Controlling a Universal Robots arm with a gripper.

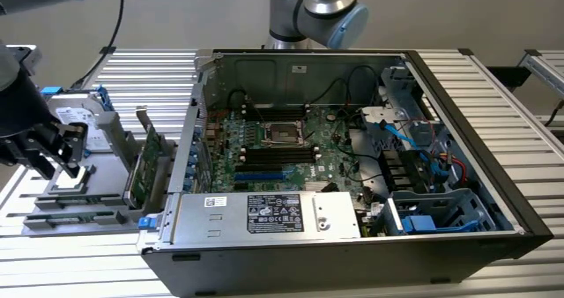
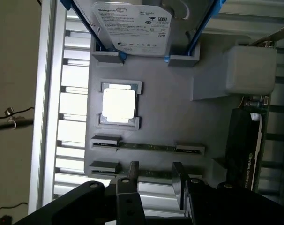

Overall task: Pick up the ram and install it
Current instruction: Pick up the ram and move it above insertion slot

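- Grey fixture (image 2: 179, 117) beneath the gripper (image 2: 154, 180) holds the ram (image 2: 153, 174) on edge, between its parted, empty fingers.
- Likely light, stiff, thin, fragile; pinch the flat faces at mid-length.
- Wrist view shows the fingers straddling the stick; exterior view shows the computer case (image 1: 458, 113) well off to the gripper's side.

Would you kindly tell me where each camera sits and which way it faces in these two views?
Exterior view: raised, off the arm, looking down into the open computer case on the slatted table; the arm rises beyond it, the gripper at the exterior view's left.
Wrist view: on the wrist, looking down on the grey tray, past the open fingers to the ram.
Shared: gripper, tray, hard drive, processor.
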